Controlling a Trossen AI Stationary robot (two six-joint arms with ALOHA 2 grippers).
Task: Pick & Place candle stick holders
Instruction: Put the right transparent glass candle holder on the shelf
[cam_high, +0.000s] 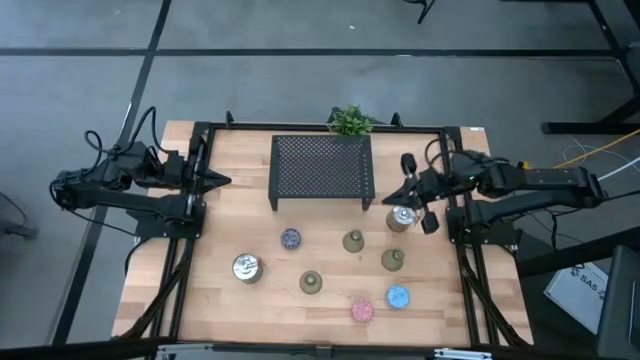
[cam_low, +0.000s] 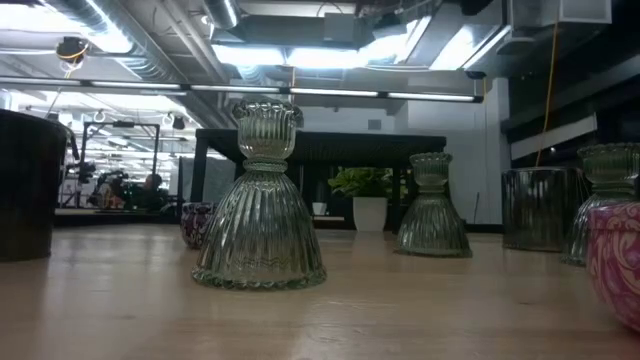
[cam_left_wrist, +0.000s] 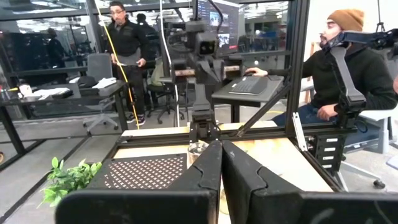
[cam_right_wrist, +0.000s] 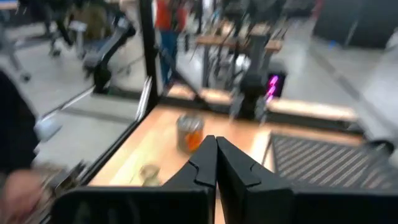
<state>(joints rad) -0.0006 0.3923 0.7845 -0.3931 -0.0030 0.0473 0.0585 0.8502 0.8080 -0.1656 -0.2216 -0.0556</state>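
Several small candle stick holders stand upright on their bases on the wooden table (cam_high: 200, 300). Two are silver (cam_high: 246, 267) (cam_high: 401, 218), three olive-green (cam_high: 353, 241) (cam_high: 392, 259) (cam_high: 311, 283), one purple (cam_high: 290, 238), one pink (cam_high: 362, 310) and one blue (cam_high: 397, 297). My right gripper (cam_high: 388, 200) (cam_right_wrist: 216, 138) is shut and hovers high above the table, holding nothing. My left gripper (cam_high: 228, 182) (cam_left_wrist: 221, 144) is shut at the table's left side, level and pointing right, far from the holders.
A black mesh rack (cam_high: 322, 170) stands at the table's far middle, with a small green plant (cam_high: 350, 122) behind it. A black frame (cam_high: 200, 130) rims the table. People (cam_left_wrist: 348, 68) sit and stand beyond the table's right side. Bare wood lies at the near left.
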